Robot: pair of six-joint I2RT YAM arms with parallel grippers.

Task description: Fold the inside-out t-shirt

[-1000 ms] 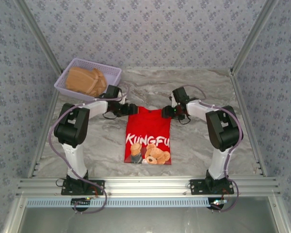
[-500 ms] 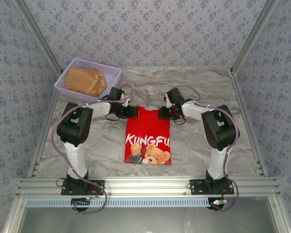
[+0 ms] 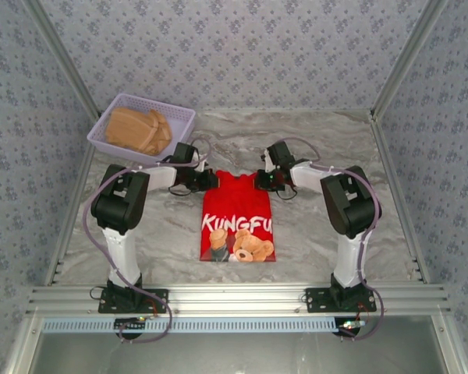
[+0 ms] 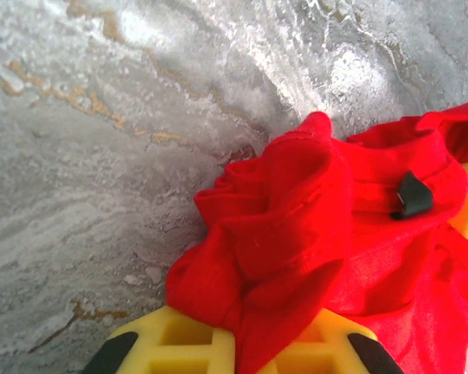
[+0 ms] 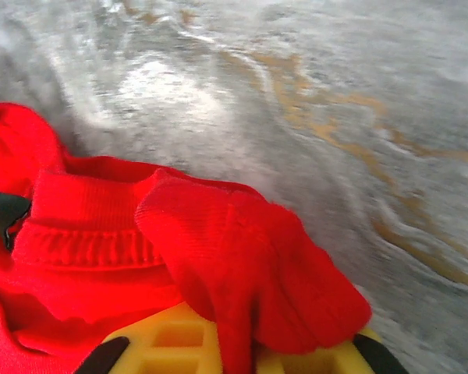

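The red t-shirt (image 3: 238, 216) lies flat in the middle of the marble table, white lettering and a bear print facing up. My left gripper (image 3: 211, 180) is shut on its far left corner, and my right gripper (image 3: 264, 181) is shut on its far right corner. In the left wrist view a bunched red fold of the t-shirt (image 4: 281, 226) is pinched between the yellow fingers (image 4: 171, 347). In the right wrist view a red fold of the t-shirt (image 5: 242, 265) rises from between the yellow fingers (image 5: 168, 347), with the ribbed collar (image 5: 86, 234) to its left.
A lilac basket (image 3: 101, 141) holding a tan folded garment (image 3: 136, 129) stands at the far left, just behind my left arm. Bare marble table (image 3: 335, 140) spreads on both sides of the shirt. Metal frame rails (image 3: 234, 296) run along the near edge.
The right gripper moved inward, and both grippers closed on the cloth at the shirt's far corners. The far edge of the shirt has bunched up slightly between them.
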